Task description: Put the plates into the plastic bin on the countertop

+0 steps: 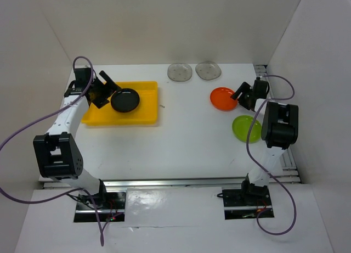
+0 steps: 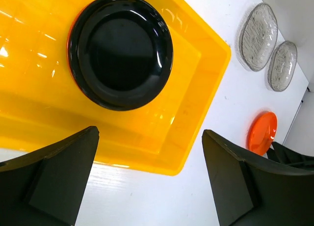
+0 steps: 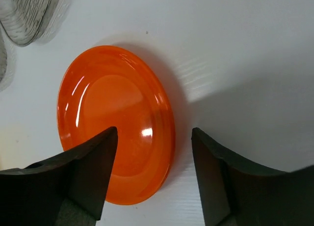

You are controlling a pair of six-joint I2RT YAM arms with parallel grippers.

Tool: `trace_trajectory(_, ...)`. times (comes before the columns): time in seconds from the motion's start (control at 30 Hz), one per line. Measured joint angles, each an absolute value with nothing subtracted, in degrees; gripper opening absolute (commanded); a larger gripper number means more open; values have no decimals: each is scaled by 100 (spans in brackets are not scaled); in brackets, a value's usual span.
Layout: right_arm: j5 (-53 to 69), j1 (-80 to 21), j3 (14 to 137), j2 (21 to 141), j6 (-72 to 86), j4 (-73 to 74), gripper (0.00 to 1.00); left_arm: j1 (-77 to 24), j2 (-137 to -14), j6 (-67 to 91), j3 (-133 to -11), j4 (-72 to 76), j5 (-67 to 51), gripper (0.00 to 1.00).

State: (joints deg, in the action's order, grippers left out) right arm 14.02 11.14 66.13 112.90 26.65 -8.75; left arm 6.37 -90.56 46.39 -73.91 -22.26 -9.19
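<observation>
White countertop (image 1: 186, 149) holds four plates (image 1: 244, 127) outside my yellow bin (image 1: 148, 85), one black plate (image 1: 125, 100) inside; left gripper (image 2: 149, 133) and right gripper (image 3: 153, 130) gape empty.

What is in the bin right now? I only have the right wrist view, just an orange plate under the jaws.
Observer: One black plate lies in the yellow bin, near its middle.
Operator: Where is the left arm?
Observer: The left arm reaches over the bin's left end, its jaws open and empty beside the black plate.
Operator: Which plates outside the bin am I missing?
Observer: A lime green plate lies on the countertop, nearer the arm bases than your orange plate and partly hidden by the right arm.
</observation>
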Motion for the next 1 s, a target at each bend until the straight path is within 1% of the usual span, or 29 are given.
trace_trajectory(0.1, 1452, 1125, 6613, 11402, 2698, -849, 43, 580, -8855, 4536, -7456, -2434, -834, 100)
trace_trajectory(0.13, 1494, 1129, 6624, 11461, 2711, -875, 32, 572, -8827, 4501, -7481, -2469, -836, 100)
trace_trajectory(0.2, 1590, 1144, 6646, 11557, 2766, -893, 20, 567, -8820, 4418, -7568, -2571, -886, 100)
trace_trajectory(0.27, 1767, 1173, 6692, 11651, 2838, -926, 0, 539, -8833, 4318, -7636, -2641, -1000, 100)
trace_trajectory(0.43, 2285, 1216, 6589, 11681, 3159, -1116, 0, 259, -9063, 4014, -7835, -2641, -1612, 100)
trace_trajectory(0.57, 2696, 1103, 5441, 10997, 3409, -1664, 0, -585, -9367, 3795, -7894, -2554, -1984, 100)
trace_trajectory(0.7, 2775, 558, 4952, 10079, 3433, -1671, 0, -1597, -9485, 3730, -7854, -2388, -2145, 100)
trace_trajectory(0.8, 2762, -32, 4840, 9327, 3382, -1778, 0, -2049, -9487, 3671, -7846, -2180, -2222, 100)
trace_trajectory(0.93, 2818, -650, 4641, 8600, 3411, -1966, 0, -2182, -9539, 3614, -7832, -2036, -2167, 100)
trace_trajectory(1.0, 2790, -845, 4604, 8495, 3428, -1973, 0, -2182, -9572, 3610, -7780, -1925, -2102, 96)
